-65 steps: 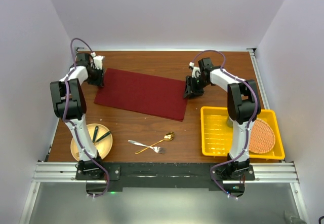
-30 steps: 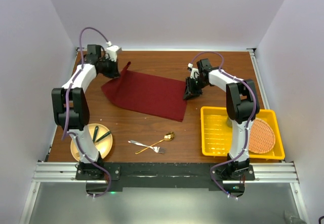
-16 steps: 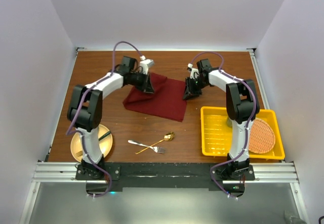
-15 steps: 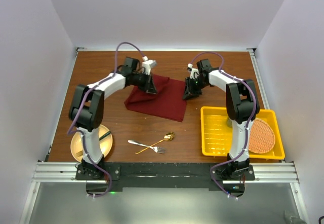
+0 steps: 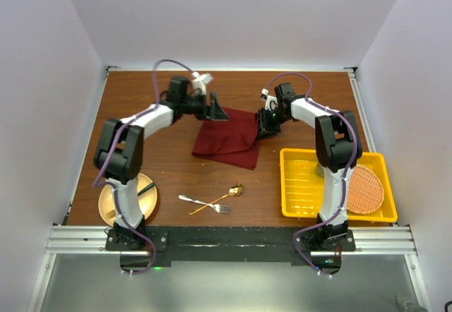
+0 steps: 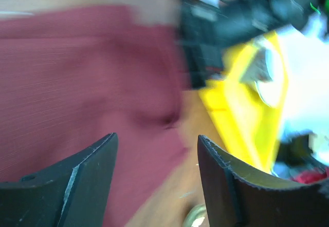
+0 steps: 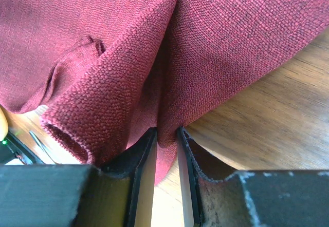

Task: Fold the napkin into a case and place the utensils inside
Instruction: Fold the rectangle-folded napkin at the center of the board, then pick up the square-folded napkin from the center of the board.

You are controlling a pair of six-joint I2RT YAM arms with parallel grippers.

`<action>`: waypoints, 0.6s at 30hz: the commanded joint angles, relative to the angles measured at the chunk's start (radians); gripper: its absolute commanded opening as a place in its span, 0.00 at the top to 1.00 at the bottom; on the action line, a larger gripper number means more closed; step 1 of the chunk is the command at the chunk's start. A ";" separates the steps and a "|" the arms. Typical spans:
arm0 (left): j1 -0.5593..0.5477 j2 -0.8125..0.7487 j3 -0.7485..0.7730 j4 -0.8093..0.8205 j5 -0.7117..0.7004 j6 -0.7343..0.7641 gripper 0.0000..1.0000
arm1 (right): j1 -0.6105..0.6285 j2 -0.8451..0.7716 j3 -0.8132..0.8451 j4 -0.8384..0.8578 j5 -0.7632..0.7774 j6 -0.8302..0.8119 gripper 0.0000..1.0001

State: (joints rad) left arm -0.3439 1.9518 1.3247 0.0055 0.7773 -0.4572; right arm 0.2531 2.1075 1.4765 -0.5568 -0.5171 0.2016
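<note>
The napkin (image 5: pixel 227 137) is seen folded over on itself at mid counter (image 5: pixel 169 171), toward the far side, w/ its right edge near the yellow tray (image 5: pixel 304 185). The left tool (image 5: pixel 215 112) is held at the napkin's far left corner. In the wrist view its jaws are spread apart w/ nothing btw them and red cloth below, though that view is blurred. The right tool (image 5: pixel 264 124) is set at the napkin's far right corner, and its fingers (image 7: pixel 139 155) are pinched together on a raised fold of the cloth. The fork (image 5: pixel 191 199) and spoon (image 5: pixel 235 190) are left crossed on the counter nearer the arm bases, well apart from the napkin. A round plate (image 5: pixel 150 200) w/ green-handled cutlery (image 5: pixel 145 191) is seen at near left. An orange mat (image 5: pixel 366 188) is lying in the tray.
</note>
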 commanded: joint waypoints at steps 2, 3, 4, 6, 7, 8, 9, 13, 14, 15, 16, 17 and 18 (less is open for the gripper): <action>0.137 -0.090 0.013 -0.313 -0.209 0.303 0.36 | 0.009 0.016 0.002 -0.049 0.020 -0.039 0.72; 0.137 -0.079 0.008 -0.343 -0.225 0.365 0.36 | 0.008 0.013 0.017 -0.061 0.020 -0.051 0.71; 0.137 -0.074 0.002 -0.389 -0.234 0.374 0.36 | 0.006 0.005 0.022 -0.074 0.023 -0.073 0.70; 0.135 -0.059 -0.034 -0.397 -0.234 0.380 0.34 | 0.006 -0.012 0.036 -0.103 0.023 -0.094 0.69; 0.135 -0.053 -0.041 -0.391 -0.230 0.376 0.33 | 0.005 -0.020 0.038 -0.109 0.026 -0.106 0.69; 0.135 -0.045 -0.053 -0.383 -0.205 0.368 0.32 | 0.006 -0.026 0.038 -0.109 0.026 -0.108 0.69; 0.135 -0.031 -0.053 -0.375 -0.196 0.355 0.31 | 0.006 -0.029 0.033 -0.109 0.025 -0.111 0.69; 0.135 -0.065 -0.061 -0.279 -0.151 0.350 0.30 | 0.006 -0.009 0.013 -0.080 0.022 -0.082 0.69; 0.135 -0.088 -0.085 -0.248 -0.132 0.360 0.30 | 0.006 -0.004 0.008 -0.068 0.017 -0.074 0.69; 0.134 -0.132 -0.096 -0.222 -0.125 0.386 0.30 | 0.005 0.006 0.005 -0.063 0.015 -0.068 0.69; 0.119 -0.146 -0.101 -0.196 -0.124 0.406 0.31 | 0.005 0.009 0.004 -0.057 0.012 -0.054 0.69; 0.108 -0.158 -0.087 -0.200 -0.119 0.429 0.32 | 0.005 0.011 -0.002 -0.046 0.009 -0.045 0.69; 0.096 -0.160 -0.073 -0.202 -0.110 0.452 0.32 | 0.008 0.016 -0.004 -0.040 0.009 -0.038 0.69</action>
State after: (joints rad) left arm -0.2176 1.8935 1.2316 -0.2935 0.6083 -0.1074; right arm 0.2550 2.1075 1.4918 -0.6159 -0.5186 0.1425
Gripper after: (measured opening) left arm 0.690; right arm 0.306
